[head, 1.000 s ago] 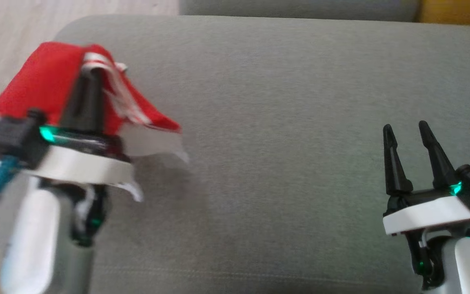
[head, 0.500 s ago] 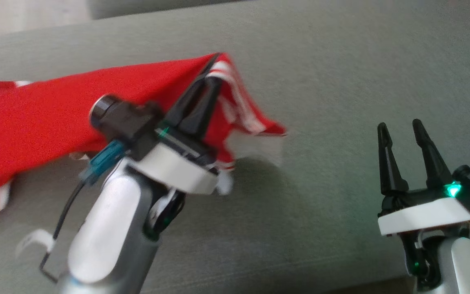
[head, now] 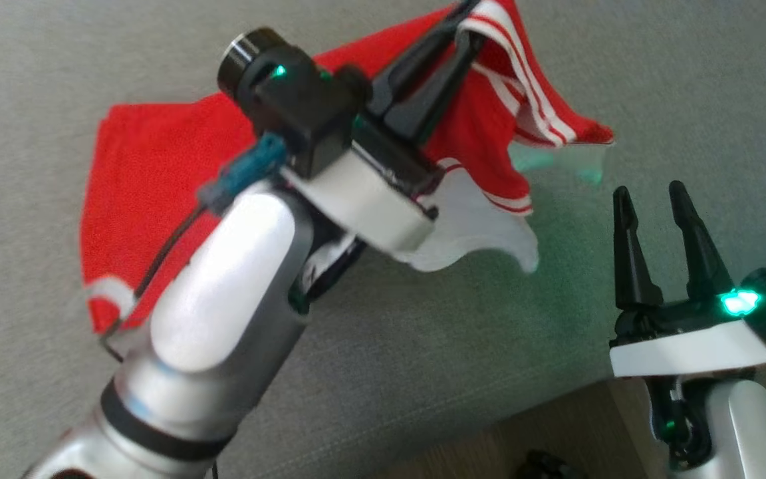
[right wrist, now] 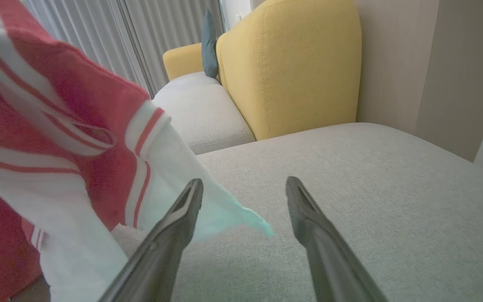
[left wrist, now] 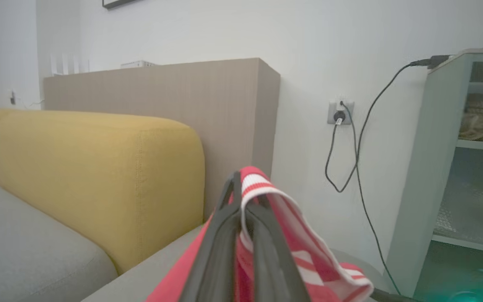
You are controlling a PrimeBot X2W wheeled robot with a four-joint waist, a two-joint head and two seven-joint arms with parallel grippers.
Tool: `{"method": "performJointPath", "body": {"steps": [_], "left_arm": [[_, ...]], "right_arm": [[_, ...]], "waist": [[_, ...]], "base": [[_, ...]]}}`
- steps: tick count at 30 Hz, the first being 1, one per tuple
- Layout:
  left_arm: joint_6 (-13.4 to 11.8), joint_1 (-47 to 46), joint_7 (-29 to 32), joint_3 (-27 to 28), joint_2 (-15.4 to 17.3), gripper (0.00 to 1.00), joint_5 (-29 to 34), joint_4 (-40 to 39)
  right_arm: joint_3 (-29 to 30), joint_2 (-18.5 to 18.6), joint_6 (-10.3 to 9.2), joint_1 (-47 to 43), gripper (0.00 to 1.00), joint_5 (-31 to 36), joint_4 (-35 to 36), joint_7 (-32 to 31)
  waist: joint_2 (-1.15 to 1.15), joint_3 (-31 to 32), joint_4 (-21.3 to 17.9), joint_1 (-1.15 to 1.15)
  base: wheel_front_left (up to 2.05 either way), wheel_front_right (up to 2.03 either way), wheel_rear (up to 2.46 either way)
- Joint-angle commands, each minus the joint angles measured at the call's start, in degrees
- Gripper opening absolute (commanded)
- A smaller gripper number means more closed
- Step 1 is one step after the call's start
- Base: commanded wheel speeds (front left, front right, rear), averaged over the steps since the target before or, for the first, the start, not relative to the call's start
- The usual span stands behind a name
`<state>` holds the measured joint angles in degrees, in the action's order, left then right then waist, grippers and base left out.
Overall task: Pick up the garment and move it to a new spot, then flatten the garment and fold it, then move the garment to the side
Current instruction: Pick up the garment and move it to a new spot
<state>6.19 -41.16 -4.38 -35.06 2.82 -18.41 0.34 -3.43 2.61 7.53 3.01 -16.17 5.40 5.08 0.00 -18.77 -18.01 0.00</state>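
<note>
The garment [head: 143,173] is red with white stripes and white panels. My left gripper [head: 469,16] is shut on its striped edge and holds that end up, so the cloth hangs off the fingers while its other end trails on the grey cushion [head: 689,86]. In the left wrist view the striped edge of the garment [left wrist: 258,184] drapes over my closed fingertips [left wrist: 234,191]. My right gripper [head: 649,196] stands open at the lower right, just right of the hanging white corner. In the right wrist view the garment [right wrist: 57,138] hangs at the left, its white corner behind the left finger [right wrist: 183,214].
A yellow sofa backrest [right wrist: 292,63] rises behind the grey cushion [right wrist: 350,167]. A tan cabinet [left wrist: 162,88], a wall socket with a black cable [left wrist: 340,115] and a pale shelf unit [left wrist: 455,167] stand beyond. Wooden floor [head: 529,432] shows past the cushion's near edge.
My left arm has swung right with the garment, carrying it towards the right gripper. The head camera has also shifted. The right gripper has stayed open.
</note>
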Motion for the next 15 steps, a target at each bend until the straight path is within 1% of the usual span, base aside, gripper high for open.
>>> {"method": "performJointPath", "body": {"steps": [1,5,9,12,13,14,15], "left_arm": [[-0.6,-2.9,0.1,1.0,0.1,0.0,-0.5,-0.1],[-1.4,-4.9,1.1,0.1,0.1,0.0,-1.7,9.4],[-0.9,-7.4,1.8,-0.3,0.1,0.0,-2.9,21.1],[-0.5,-9.5,0.5,-0.5,0.1,0.0,-3.9,27.1],[-0.3,-10.0,0.2,-0.8,0.1,0.04,-4.4,28.4],[-0.1,-10.5,-0.2,-1.3,0.1,0.49,-5.0,29.4],[0.0,-10.9,-0.8,-1.8,0.1,1.0,-5.3,30.2]], "right_arm": [[-1.5,0.3,-0.04,2.0,1.0,-0.6,1.7,0.8],[-2.4,0.3,-0.04,2.7,1.0,-1.3,1.1,1.8],[-3.7,0.3,-0.04,4.0,1.0,-2.2,0.1,3.0],[-4.3,0.3,-0.04,4.9,1.0,-2.5,-0.8,3.7],[-4.4,0.3,-0.04,5.1,1.0,-2.6,-1.1,3.9],[-4.3,0.3,-0.04,5.2,1.0,-2.6,-1.4,4.1],[-4.3,0.3,-0.04,5.4,1.0,-2.5,-1.8,4.2]], "waist": [[0.0,-2.1,-1.7,0.0],[0.0,-4.3,-2.4,0.0],[0.0,-6.1,-2.9,0.0],[0.0,-6.9,-3.0,0.0],[0.0,-7.0,-3.0,0.0],[0.0,-7.1,-2.9,0.0],[0.0,-7.1,-2.7,0.0]], "base": [[0.0,0.0,0.0],[0.0,0.0,0.0],[0.0,0.0,0.0],[0.0,0.0,0.0],[0.0,0.0,0.0],[0.0,0.0,0.0],[0.0,0.0,0.0]]}}
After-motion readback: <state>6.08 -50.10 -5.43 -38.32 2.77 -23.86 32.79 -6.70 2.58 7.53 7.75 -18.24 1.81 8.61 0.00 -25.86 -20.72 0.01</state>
